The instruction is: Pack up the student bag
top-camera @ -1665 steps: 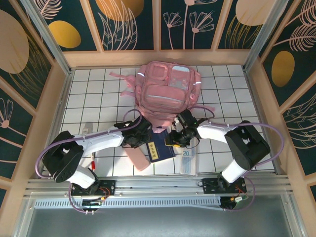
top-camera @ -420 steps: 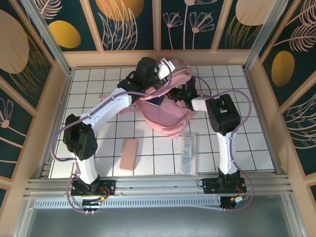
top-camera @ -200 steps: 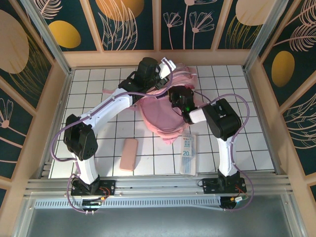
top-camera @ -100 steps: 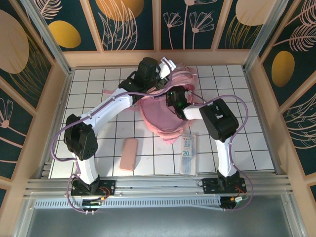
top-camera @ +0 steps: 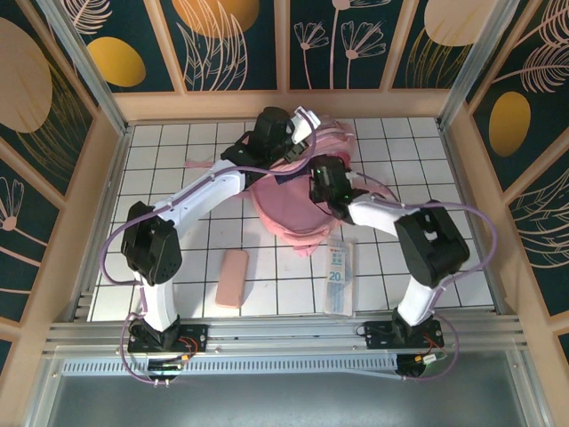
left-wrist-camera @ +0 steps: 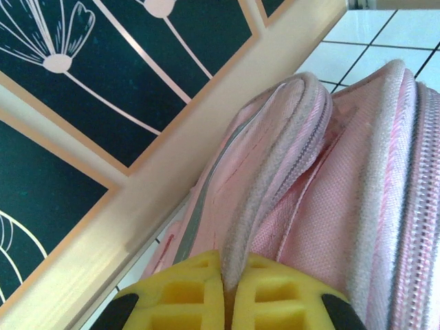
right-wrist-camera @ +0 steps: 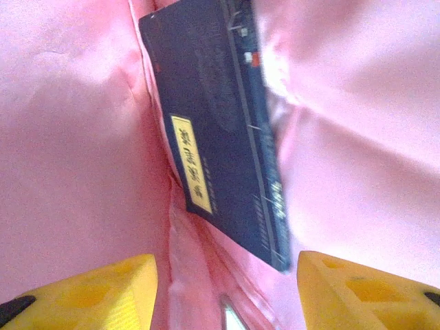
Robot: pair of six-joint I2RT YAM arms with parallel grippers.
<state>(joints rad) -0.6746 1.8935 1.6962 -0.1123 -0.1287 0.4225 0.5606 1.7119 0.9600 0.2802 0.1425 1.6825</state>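
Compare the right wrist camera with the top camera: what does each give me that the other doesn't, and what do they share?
Right wrist: a dark blue book with a yellow label, lying inside the bag against its pink lining, ahead of the right gripper, whose jaws are open and not gripping it.
Top: the left gripper pinching the bag's far rim, plus a pink pencil case and a clear packet lying on the table outside the bag.
Both: the bag, with the right gripper reaching into its mouth.
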